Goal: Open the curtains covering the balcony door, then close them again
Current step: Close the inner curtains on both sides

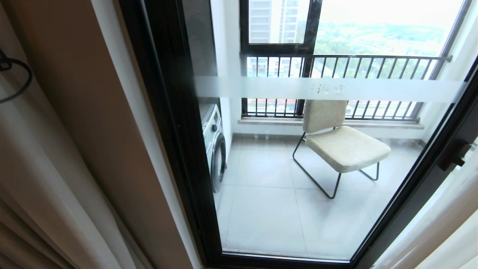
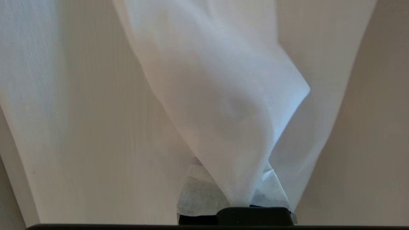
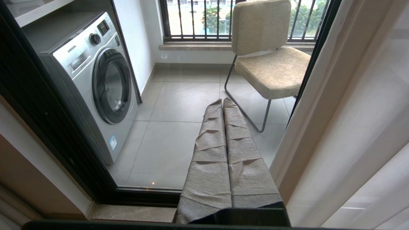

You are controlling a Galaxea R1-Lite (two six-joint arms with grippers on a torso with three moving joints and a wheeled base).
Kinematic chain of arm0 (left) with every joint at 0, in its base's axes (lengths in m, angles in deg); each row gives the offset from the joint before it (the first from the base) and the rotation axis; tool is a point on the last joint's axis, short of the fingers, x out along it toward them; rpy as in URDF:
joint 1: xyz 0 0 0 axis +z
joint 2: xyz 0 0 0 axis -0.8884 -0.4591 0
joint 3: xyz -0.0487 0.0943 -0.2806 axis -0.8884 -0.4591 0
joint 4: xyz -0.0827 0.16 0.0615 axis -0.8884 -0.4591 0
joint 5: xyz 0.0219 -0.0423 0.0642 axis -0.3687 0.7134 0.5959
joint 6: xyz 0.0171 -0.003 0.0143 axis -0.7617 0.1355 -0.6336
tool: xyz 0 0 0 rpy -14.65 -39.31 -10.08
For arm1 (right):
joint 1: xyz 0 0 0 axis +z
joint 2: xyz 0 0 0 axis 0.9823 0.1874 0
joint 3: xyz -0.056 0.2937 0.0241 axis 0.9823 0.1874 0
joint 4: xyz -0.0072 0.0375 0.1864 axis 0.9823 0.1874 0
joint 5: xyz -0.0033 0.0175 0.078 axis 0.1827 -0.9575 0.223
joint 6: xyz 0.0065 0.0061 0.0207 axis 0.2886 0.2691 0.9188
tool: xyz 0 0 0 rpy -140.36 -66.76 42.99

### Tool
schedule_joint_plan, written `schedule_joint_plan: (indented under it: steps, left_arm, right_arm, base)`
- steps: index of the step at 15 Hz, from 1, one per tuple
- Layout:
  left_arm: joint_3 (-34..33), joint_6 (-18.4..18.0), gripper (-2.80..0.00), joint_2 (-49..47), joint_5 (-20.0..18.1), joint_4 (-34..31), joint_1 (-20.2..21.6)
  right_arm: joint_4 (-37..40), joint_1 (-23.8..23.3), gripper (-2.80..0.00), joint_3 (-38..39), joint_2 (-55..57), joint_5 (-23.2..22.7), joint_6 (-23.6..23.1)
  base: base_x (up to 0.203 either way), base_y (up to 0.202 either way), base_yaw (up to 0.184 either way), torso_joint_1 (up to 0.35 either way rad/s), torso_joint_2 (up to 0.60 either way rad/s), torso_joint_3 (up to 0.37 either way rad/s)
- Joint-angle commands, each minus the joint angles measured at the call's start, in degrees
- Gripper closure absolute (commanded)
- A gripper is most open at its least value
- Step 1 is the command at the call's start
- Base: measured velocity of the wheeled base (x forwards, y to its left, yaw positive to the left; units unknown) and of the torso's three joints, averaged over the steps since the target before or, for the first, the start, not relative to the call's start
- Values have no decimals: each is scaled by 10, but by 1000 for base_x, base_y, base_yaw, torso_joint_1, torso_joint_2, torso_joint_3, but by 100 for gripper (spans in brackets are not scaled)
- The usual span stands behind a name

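The balcony door, black-framed glass with a frosted band, stands uncovered in the head view. Beige curtains hang gathered at its left, and white sheer hangs at its right. Only a bit of my left arm shows in the head view. In the left wrist view my left gripper is shut on a fold of the white sheer curtain, which rises from between its cloth-wrapped fingers. Beige drape fills the background there. My right gripper is shut and empty, its wrapped fingers pressed together and pointing at the door's glass, with curtain beside it.
Behind the glass stand a silver washing machine at the left and a beige metal-legged chair in front of a barred window railing. A black latch sits on the door's right frame. A black cable loops at the far left.
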Motion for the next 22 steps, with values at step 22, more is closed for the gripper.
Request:
schedule_joint_plan:
  steps: [22]
  left_arm:
    - [-134, 7, 0, 182, -33, 3, -246]
  right_arm:
    - [0, 0, 0, 0, 1, 0, 0]
  base:
    - [0, 0, 0, 0, 0, 0]
